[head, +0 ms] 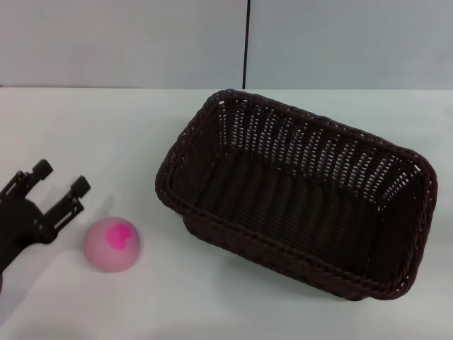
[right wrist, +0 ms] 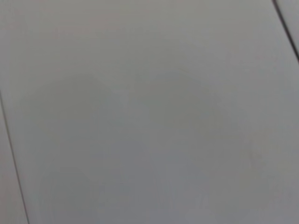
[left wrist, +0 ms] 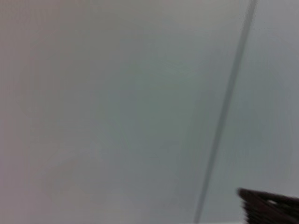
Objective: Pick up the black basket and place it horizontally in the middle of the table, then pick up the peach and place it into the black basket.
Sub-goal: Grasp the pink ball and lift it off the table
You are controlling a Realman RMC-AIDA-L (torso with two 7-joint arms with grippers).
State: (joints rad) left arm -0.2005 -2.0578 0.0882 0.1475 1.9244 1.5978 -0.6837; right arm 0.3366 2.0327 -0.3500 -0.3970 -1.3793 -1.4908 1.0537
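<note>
The black basket (head: 297, 195) is a large dark woven wicker basket standing upright on the white table (head: 106, 134), right of centre, turned at a slant. A corner of its rim shows in the left wrist view (left wrist: 271, 205). The peach (head: 112, 244) is a pale pink ball with a magenta blotch, on the table at the front left. My left gripper (head: 62, 177) is open and empty, just left of the peach and apart from it. My right gripper is out of view.
A grey wall with a dark vertical seam (head: 246, 42) stands behind the table's far edge. Bare tabletop lies between the peach and the basket and along the front.
</note>
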